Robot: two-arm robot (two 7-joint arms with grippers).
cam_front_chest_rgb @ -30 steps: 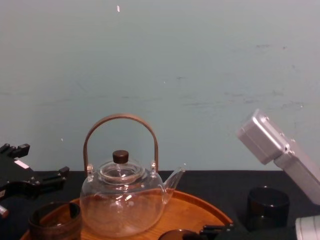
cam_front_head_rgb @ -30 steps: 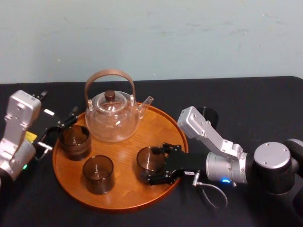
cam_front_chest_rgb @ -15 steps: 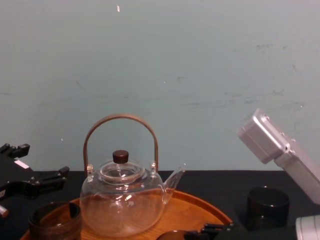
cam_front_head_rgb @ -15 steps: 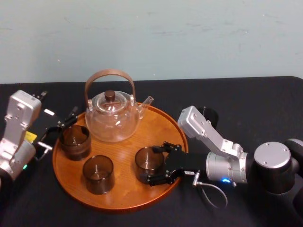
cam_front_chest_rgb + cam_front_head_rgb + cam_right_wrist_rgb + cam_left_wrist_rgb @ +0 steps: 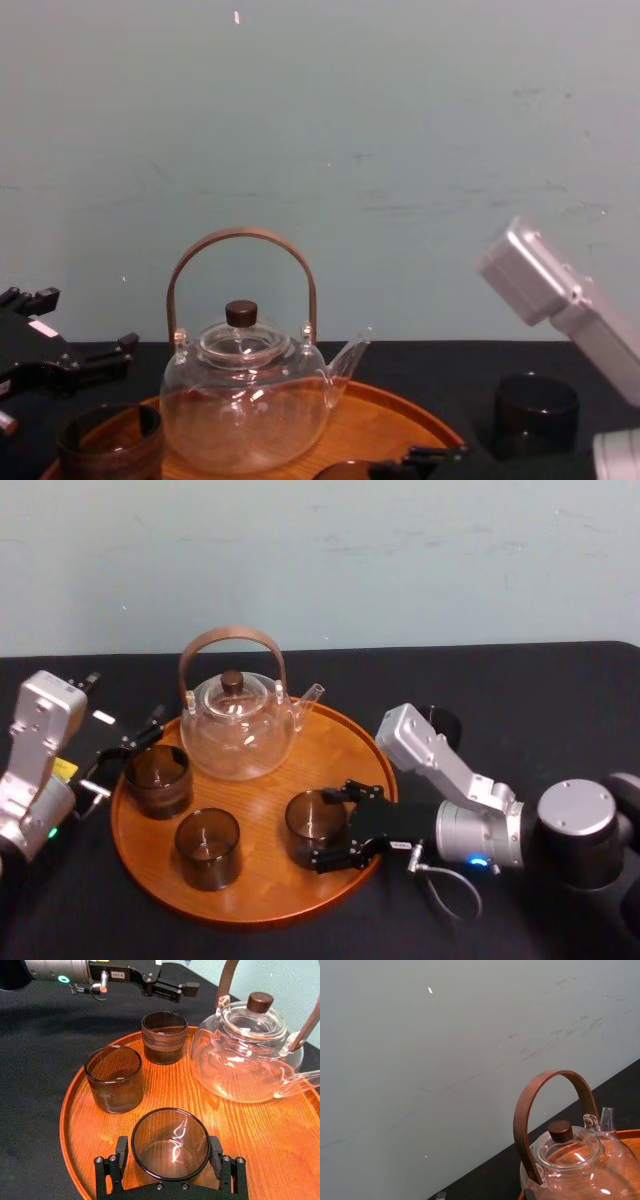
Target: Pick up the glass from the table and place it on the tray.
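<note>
Where right pincer (image 5: 322, 830) opens, glass (image 5: 170, 1152) sits.

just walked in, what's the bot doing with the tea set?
The right gripper has its fingers open on either side of a smoky glass that stands on the wooden tray near its right rim. The placing looks done, and the glass is already released. The tray also holds a glass teapot, a front glass and a left glass. The left gripper sits open at the tray's left edge beside the left glass.
</note>
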